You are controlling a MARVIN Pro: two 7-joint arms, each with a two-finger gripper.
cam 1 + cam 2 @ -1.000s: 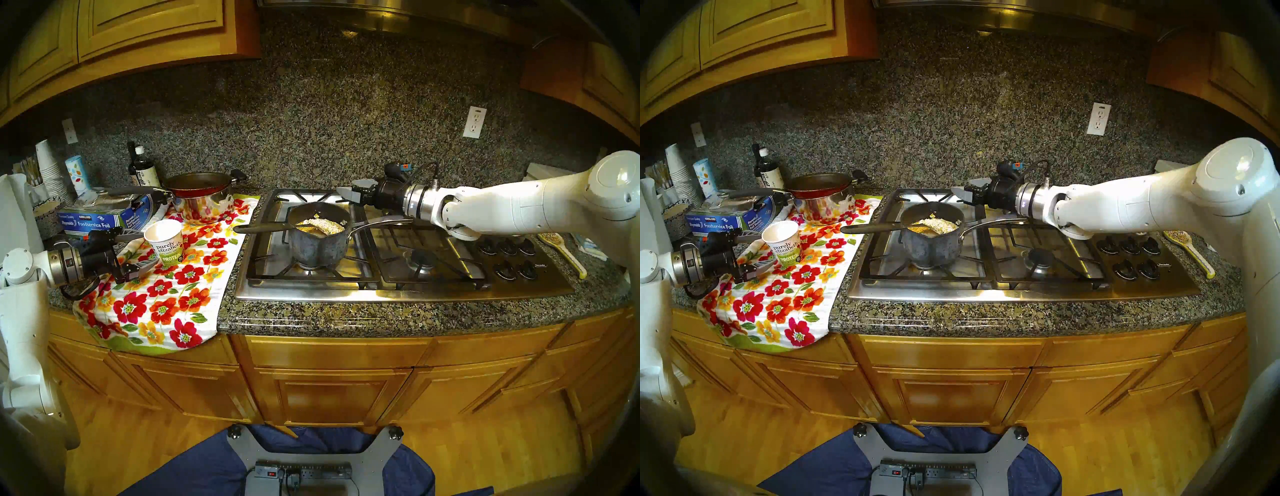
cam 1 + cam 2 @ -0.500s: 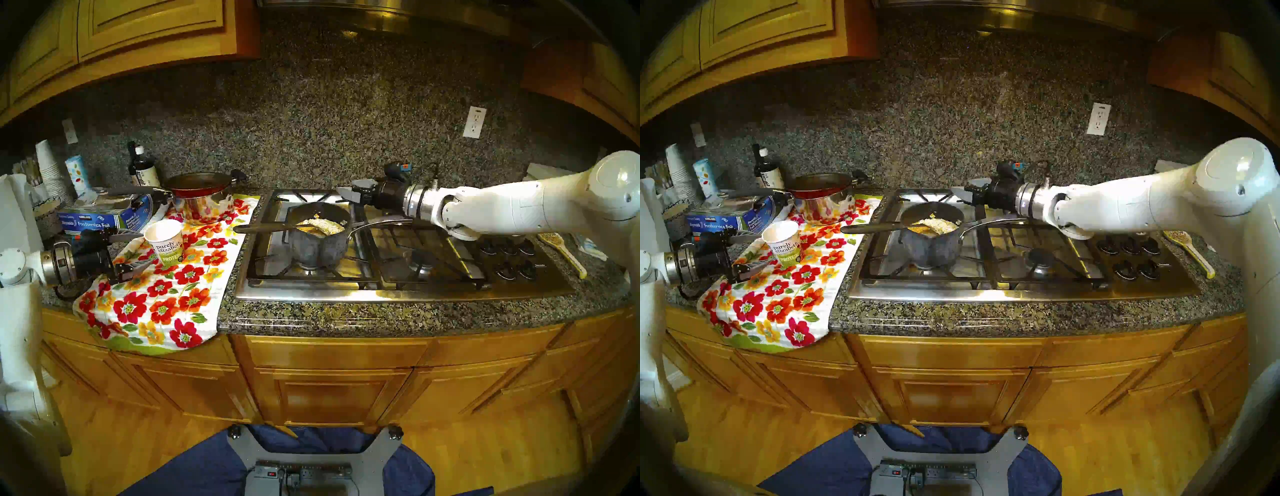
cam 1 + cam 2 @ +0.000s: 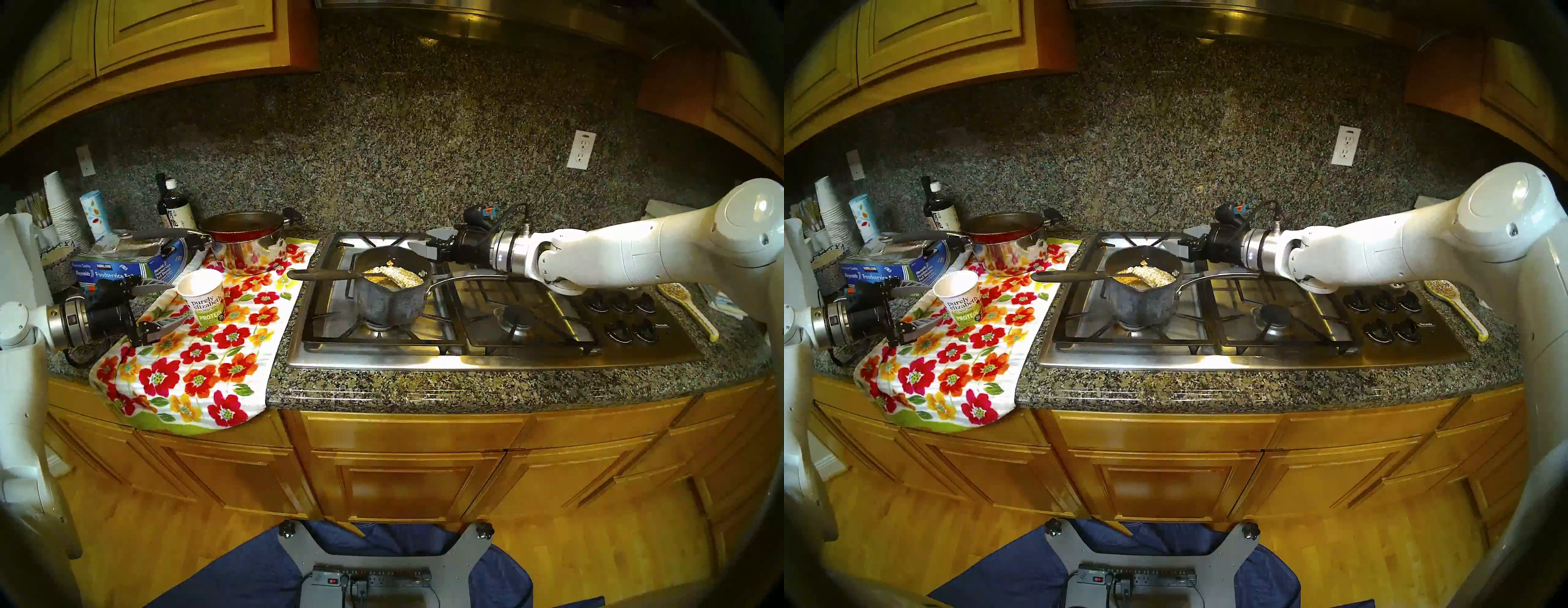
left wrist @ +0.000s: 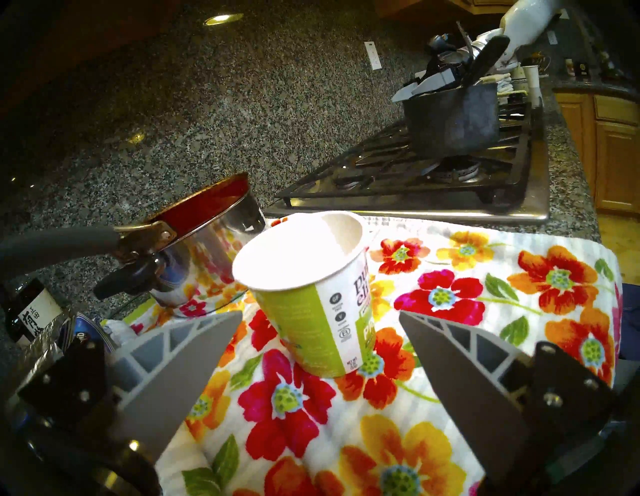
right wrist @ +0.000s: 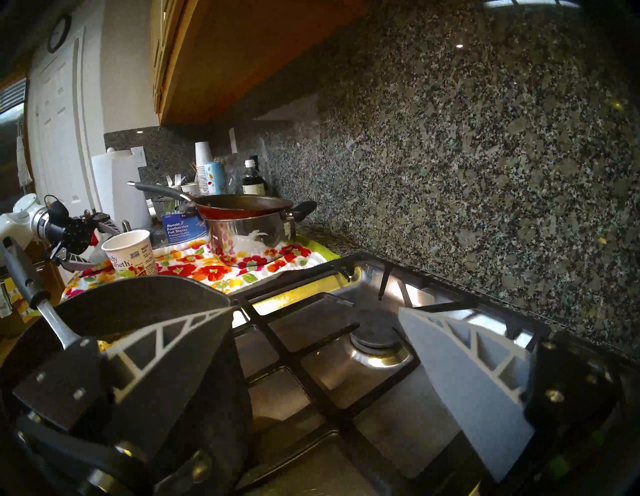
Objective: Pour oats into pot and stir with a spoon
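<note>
**Spoon lies across the pot, both end effectors empty**

My right end effector is spread, holding nothing, just behind the pot at frame centre. The oats sit inside. The spoon looks stiff and light; I'd take its black handle, which points frame-left, bowl in the oats. My left end effector is spread beside the cup.
</note>
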